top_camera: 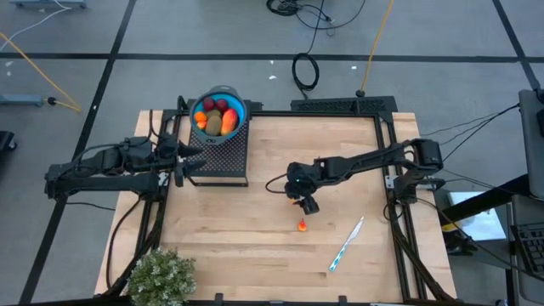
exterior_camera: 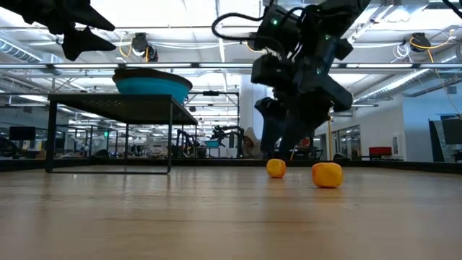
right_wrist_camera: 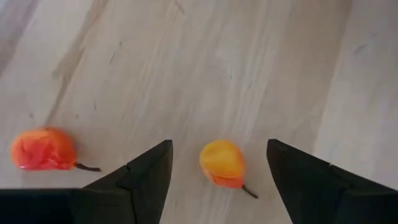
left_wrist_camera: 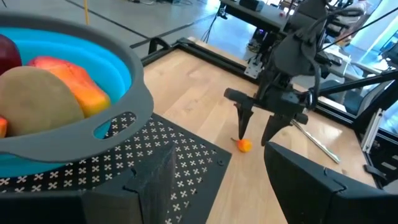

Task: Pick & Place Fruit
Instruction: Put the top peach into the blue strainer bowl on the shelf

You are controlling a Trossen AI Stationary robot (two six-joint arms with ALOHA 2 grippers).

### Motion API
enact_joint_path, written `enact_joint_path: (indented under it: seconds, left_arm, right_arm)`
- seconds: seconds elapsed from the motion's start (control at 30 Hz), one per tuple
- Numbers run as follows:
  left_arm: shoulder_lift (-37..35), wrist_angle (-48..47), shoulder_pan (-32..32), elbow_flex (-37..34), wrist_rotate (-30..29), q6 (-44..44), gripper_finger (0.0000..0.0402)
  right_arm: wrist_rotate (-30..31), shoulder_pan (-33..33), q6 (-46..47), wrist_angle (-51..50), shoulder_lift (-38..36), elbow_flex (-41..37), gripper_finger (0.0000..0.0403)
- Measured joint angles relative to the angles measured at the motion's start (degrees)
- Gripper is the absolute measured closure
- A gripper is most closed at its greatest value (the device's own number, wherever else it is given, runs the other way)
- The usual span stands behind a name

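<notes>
The fruit are small toy pieces. Several of them, red-orange, brown-green and dark red, lie in a blue bowl (top_camera: 219, 115) on a black perforated stand (top_camera: 219, 157). Two tiny orange bits lie on the wooden table. One (right_wrist_camera: 222, 163) lies between the fingers of my open right gripper (right_wrist_camera: 219, 149), which slants down just above it without touching. The other (top_camera: 302, 225) lies a little nearer the table's front edge. My left gripper (top_camera: 194, 157) hangs open beside the stand, holding nothing.
A white-and-blue knife (top_camera: 347, 244) lies on the table toward the near right. A bushy green plant (top_camera: 161, 276) stands at the near left corner. Bare wood lies between the stand and the orange bits. A black frame (top_camera: 340, 106) runs along the table's edges.
</notes>
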Motion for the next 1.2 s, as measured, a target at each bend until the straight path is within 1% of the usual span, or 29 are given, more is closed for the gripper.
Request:
enact_joint_path:
  seconds: [0.37, 0.53, 0.67, 0.83, 1.1, 1.2]
  left_arm:
    - [0.0, 0.0, 0.0, 0.0, 0.2, -0.1, 0.0156]
    - [0.0, 0.0, 0.0, 0.0, 0.2, -0.1, 0.0156]
    - [0.0, 0.0, 0.0, 0.0, 0.2, -0.1, 0.0156]
    - [0.0, -0.1, 0.0, 0.0, 0.2, -0.1, 0.0156]
    - [0.0, -0.3, 0.0, 0.0, 0.1, -0.2, 0.0156]
    - [0.2, -0.3, 0.0, 0.0, 0.1, -1.8, 0.0156]
  right_arm:
    - [0.3, 0.0, -2.7, 1.3, 4.8, 0.0, 0.0153]
    - [0.6, 0.0, -2.8, 1.2, 5.0, 0.0, 0.0154]
    - [3.4, 0.0, -2.8, 1.1, 5.0, 0.0, 0.016]
    - [3.5, 0.0, -2.7, 1.0, 5.0, 0.0, 0.0188]
    - [3.3, 0.0, -2.6, 0.9, 4.9, 0.0, 0.0255]
    - [3.3, 0.0, -1.3, 0.9, 4.5, 0.1, 0.0278]
